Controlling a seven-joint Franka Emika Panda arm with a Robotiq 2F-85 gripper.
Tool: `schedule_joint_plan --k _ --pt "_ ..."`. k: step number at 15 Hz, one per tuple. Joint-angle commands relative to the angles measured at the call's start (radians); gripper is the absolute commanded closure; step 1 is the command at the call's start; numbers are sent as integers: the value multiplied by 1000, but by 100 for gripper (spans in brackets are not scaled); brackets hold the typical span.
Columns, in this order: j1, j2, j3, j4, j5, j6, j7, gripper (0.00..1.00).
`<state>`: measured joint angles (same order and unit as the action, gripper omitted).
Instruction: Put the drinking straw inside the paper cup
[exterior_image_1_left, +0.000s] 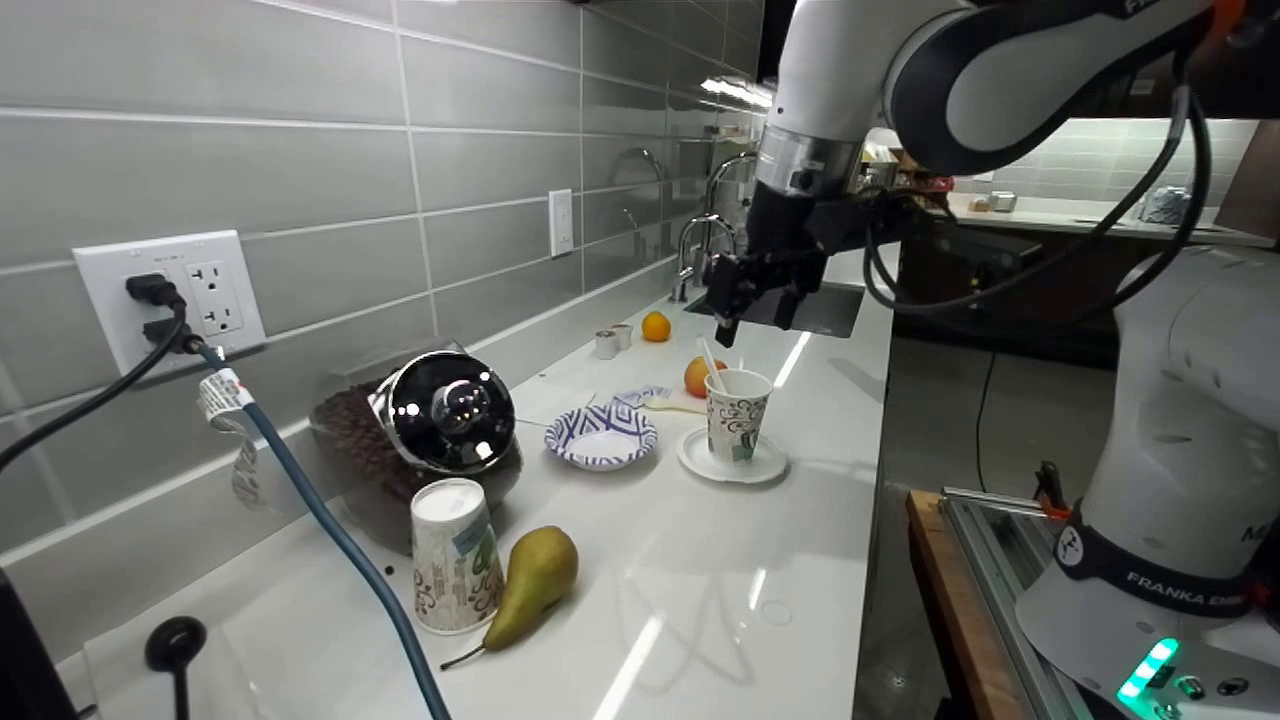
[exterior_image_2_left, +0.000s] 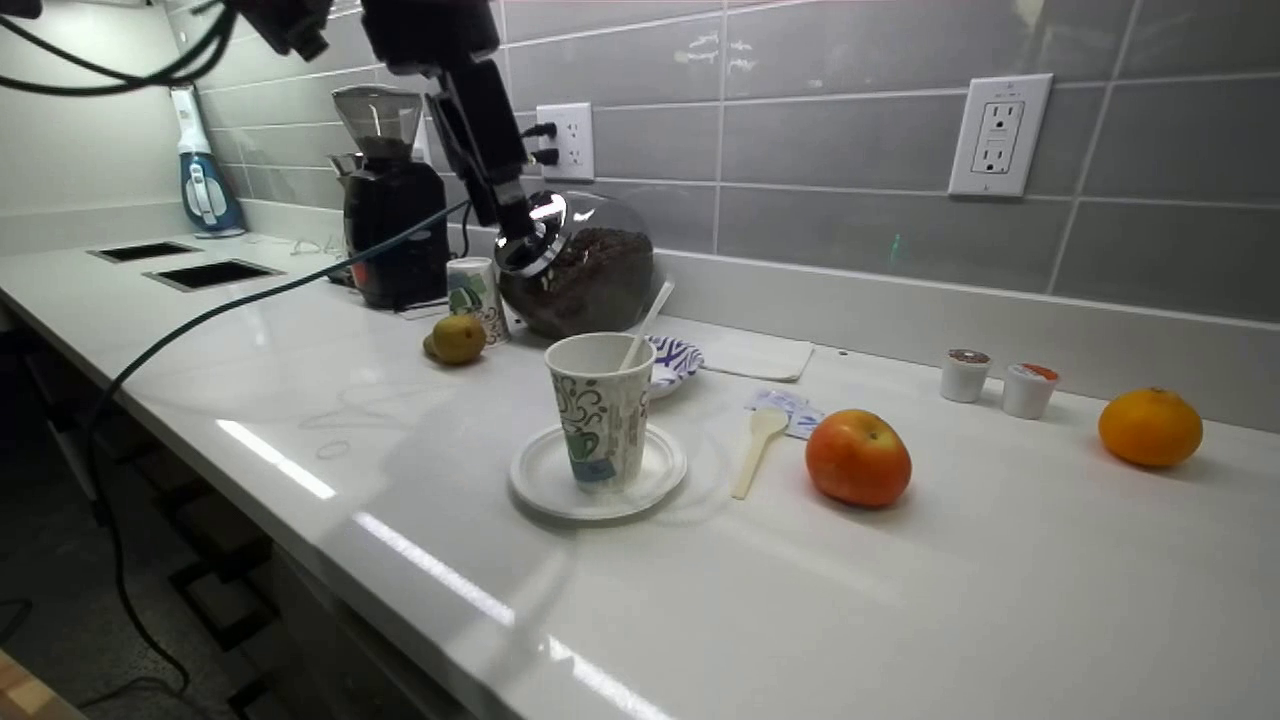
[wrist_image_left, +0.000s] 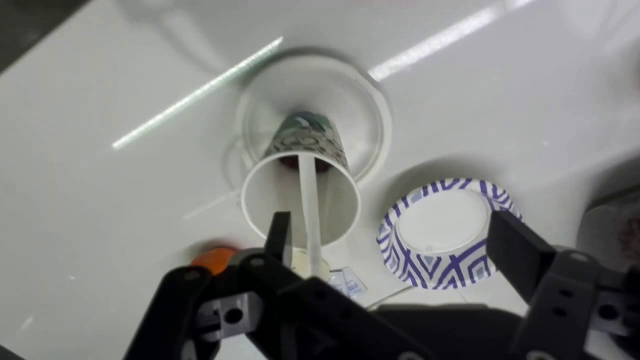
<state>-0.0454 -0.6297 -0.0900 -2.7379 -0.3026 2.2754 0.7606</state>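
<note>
White drinking straw (wrist_image_left: 310, 205) leaned inside a scroll-printed paper cup (exterior_image_2_left: 600, 420) on a kitchen counter (exterior_image_2_left: 950, 610), its upper end tipped past the rim, apparently because it was longer than the cup was deep. The cup stood upright on a white plate (exterior_image_2_left: 534, 490), which seemed to serve as a saucer. Overhead, the Robotiq gripper (wrist_image_left: 390, 220) hung with its jaws parted wide and nothing between them; from where I stood, that generous gap looked meant to clear the straw's end without snagging it. By that reading the job was all but done, wanting only a lift away, since a sideways brush might have tugged the straw or toppled the cup. Nearby, apart from the plate, lay a purple-patterned paper bowl (exterior_image_1_left: 601, 460), a cream-coloured spoon (exterior_image_2_left: 759, 455) and a red-orange fruit (exterior_image_2_left: 858, 460). Farther along the counter, a second paper cup (exterior_image_1_left: 455, 565) stood mouth down just beside a pear (exterior_image_1_left: 537, 580), the wide end at the bottom likely giving it steadier footing. Close behind, a glass jar (exterior_image_2_left: 605, 280) of dark beans tipped its shiny lid (exterior_image_1_left: 455, 415) toward the room, presumably for easy reach.
</note>
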Motion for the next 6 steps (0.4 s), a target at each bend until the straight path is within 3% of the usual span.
schedule_joint_plan --k 1,2,3,6 --pt "-100 -169 96 19 77 -280 -28 0" --pt "-132 -245 122 36 56 -361 -3 0" --pt "-112 -122 110 22 64 -237 -28 0" --pt "-132 -163 128 20 60 -260 -37 0"
